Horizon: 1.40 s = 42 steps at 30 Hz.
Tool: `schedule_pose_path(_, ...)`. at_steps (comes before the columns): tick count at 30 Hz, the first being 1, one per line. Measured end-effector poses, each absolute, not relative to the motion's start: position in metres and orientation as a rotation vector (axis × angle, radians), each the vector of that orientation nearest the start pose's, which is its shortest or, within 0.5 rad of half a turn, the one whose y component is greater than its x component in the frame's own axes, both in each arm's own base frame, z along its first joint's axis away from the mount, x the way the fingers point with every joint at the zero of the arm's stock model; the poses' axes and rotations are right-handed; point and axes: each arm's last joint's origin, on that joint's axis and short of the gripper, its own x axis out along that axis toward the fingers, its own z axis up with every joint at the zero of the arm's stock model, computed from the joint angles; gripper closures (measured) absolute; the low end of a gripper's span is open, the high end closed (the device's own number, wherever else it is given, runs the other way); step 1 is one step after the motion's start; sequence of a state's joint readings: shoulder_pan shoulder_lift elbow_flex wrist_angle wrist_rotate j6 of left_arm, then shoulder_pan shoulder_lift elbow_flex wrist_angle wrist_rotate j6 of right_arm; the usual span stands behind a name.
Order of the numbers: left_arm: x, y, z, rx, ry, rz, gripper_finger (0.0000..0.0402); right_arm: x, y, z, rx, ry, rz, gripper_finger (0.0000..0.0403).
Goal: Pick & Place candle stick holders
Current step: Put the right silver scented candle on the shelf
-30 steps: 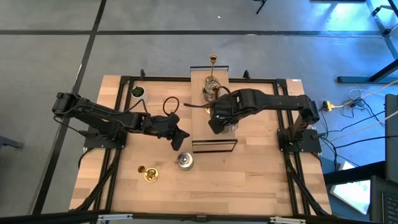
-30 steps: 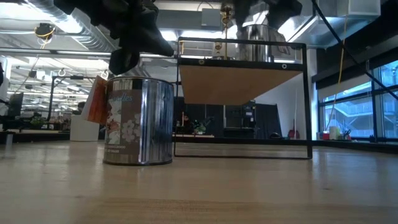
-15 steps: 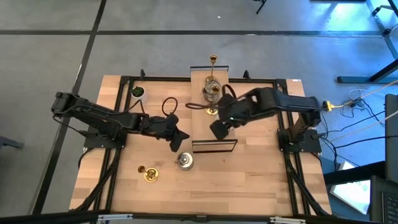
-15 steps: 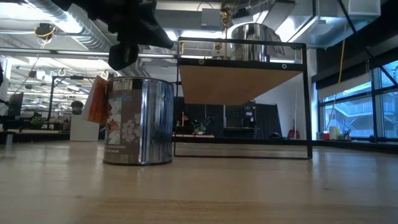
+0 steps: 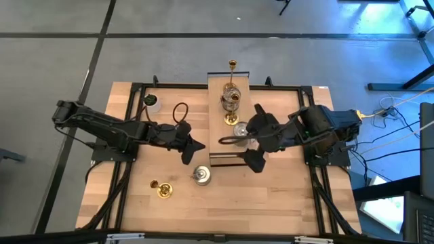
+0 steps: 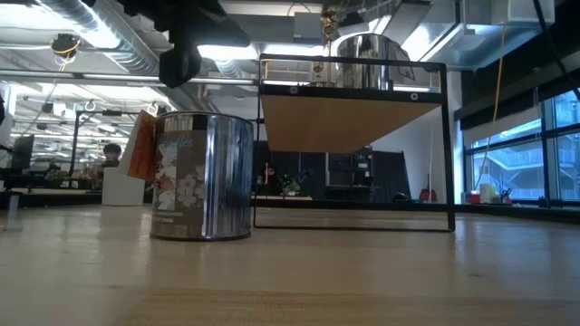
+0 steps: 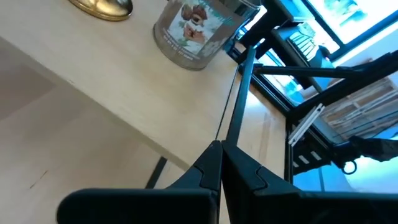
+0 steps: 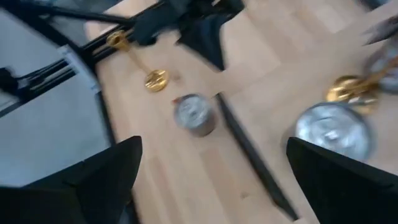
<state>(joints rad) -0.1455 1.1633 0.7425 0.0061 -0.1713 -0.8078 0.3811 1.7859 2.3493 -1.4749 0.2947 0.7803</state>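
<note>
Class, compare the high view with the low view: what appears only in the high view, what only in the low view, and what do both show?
Only the high view shows both arms whole: the left end effector, shut, above the table; the right end effector, open, beside the raised shelf. It also shows the gold holder standing on the table and the white cup.

Only the low view shows the room behind the table and the flower print on the silver can.

Both show that silver can, the raised shelf and another silver can with gold holders on it.
</note>
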Motion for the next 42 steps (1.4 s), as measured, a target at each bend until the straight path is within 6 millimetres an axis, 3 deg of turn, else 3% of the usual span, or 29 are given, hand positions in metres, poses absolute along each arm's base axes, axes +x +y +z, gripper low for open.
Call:
schedule_pose_path(13, 0.245, -0.032, 0.272, -0.788, 0.348, 0.098, 0.0400, 0.296, 0.114, 0.470, 0.518, 0.844, -0.107, 0.0003)
schedule_pose_path(26, 0.251, -0.022, 0.298, -0.649, 0.229, 0.044, 0.0400, 0.299, 0.115, 0.473, 0.532, 0.811, -0.091, 0.0003)
schedule_pose_path(42, 0.251, -0.022, 0.297, -0.652, 0.237, 0.043, 0.0400, 0.299, 0.115, 0.473, 0.532, 0.811, -0.091, 0.0003)
